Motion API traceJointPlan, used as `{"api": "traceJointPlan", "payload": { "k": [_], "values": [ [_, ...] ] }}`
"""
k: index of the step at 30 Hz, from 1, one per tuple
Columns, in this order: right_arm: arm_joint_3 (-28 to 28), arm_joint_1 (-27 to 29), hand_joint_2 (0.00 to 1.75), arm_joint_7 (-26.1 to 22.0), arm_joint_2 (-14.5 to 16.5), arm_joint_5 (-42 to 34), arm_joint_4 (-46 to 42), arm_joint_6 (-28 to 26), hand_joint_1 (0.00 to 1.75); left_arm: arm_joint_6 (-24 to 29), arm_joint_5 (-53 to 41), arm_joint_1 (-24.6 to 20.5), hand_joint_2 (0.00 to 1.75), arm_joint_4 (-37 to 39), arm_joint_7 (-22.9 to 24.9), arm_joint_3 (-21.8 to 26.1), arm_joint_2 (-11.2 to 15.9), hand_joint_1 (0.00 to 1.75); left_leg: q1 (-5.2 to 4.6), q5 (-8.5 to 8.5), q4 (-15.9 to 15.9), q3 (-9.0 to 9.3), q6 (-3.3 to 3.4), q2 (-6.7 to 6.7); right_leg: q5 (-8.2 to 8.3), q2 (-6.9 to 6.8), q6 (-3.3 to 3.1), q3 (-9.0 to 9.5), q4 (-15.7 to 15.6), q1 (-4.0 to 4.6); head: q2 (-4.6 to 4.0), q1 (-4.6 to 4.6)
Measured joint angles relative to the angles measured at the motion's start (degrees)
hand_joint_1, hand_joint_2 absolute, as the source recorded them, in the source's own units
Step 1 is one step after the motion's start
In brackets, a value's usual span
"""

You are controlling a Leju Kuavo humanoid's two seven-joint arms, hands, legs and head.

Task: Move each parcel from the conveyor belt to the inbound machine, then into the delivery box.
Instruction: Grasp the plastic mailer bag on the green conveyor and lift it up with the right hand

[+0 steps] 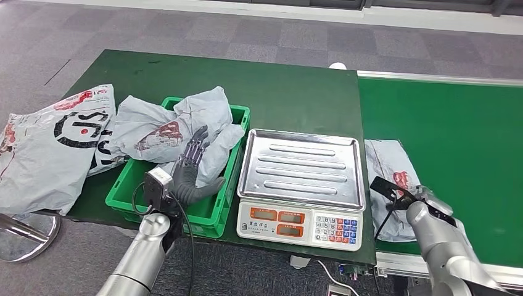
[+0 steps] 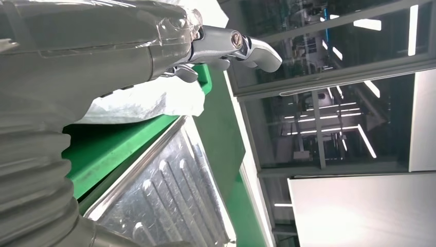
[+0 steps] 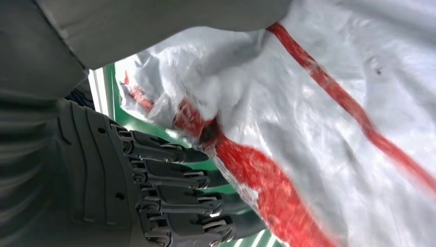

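You are looking down on a dark green bench (image 1: 290, 92) over grey carpet, with the green conveyor belt (image 1: 444, 142) butted against its right side. On the bench, largest first: a big grey mailer with black lettering (image 1: 49, 148) sprawled at the left edge, then the green delivery box (image 1: 132, 185) already holding crumpled grey bags (image 1: 179, 123), then the inbound machine (image 1: 300, 185) (a weighing scale with a bare steel pan) just beside the box.

The parcel to pick up is a grey bag with red print, lying on the belt's near edge next to the scale. Your right hand (image 1: 410, 200) is at its near end; the right wrist view shows the fingers (image 3: 175, 180) straight against the plastic with the thumb over it, which I judge a pinch still to be taken, so this is the pick-up step.

Your left hand (image 1: 191, 169) hangs over the box with fingers spread, holding nothing.

Next calls for gripping the bag, lifting it free and carrying it left onto the pan; limp plastic may slip or drag on the scale's rim.
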Motion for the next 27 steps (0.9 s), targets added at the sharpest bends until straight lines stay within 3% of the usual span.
{"api": "traceJointPlan", "payload": {
  "k": [8,9,12,13,27],
  "values": [
    [0.0,-0.5,1.75,0.7,-0.9,-0.8,1.5,2.2,0.00,0.9,0.1,0.2,1.75,0.9,0.0,0.0,0.0,0.00,0.01,0.00,0.0,-0.01,0.00,0.00,0.00,-0.04,0.00,0.04,0.0,0.00,-0.01,0.00],
    [0.0,-0.6,1.75,0.8,-0.9,-0.8,1.6,2.4,0.29,0.9,0.1,0.3,1.75,0.9,0.0,0.0,0.0,0.00,0.01,0.00,0.0,-0.01,0.00,0.00,0.00,-0.04,0.00,0.04,0.0,0.00,-0.01,0.00],
    [0.0,-0.8,1.75,0.5,-0.9,-0.9,2.0,3.2,1.60,0.9,0.2,0.3,1.75,1.0,0.0,0.0,0.0,0.00,0.01,0.00,0.0,0.00,0.00,0.00,0.00,-0.04,0.00,0.06,0.0,0.00,-0.01,0.00],
    [0.0,-0.9,1.75,0.1,-0.9,-1.0,2.1,3.6,1.75,1.0,0.2,0.3,1.75,1.0,0.0,0.0,0.0,0.00,0.01,0.00,0.0,0.00,0.00,0.00,0.00,-0.04,0.00,0.06,0.0,0.00,-0.01,0.00],
    [0.0,-2.1,1.75,-2.6,-0.9,-2.4,2.9,2.4,1.75,1.3,0.3,0.7,1.75,1.0,0.0,0.0,0.1,0.00,0.01,0.00,0.0,0.01,0.00,-0.01,0.00,-0.01,-0.01,0.07,0.0,0.02,-0.01,0.00]
  ]
}}
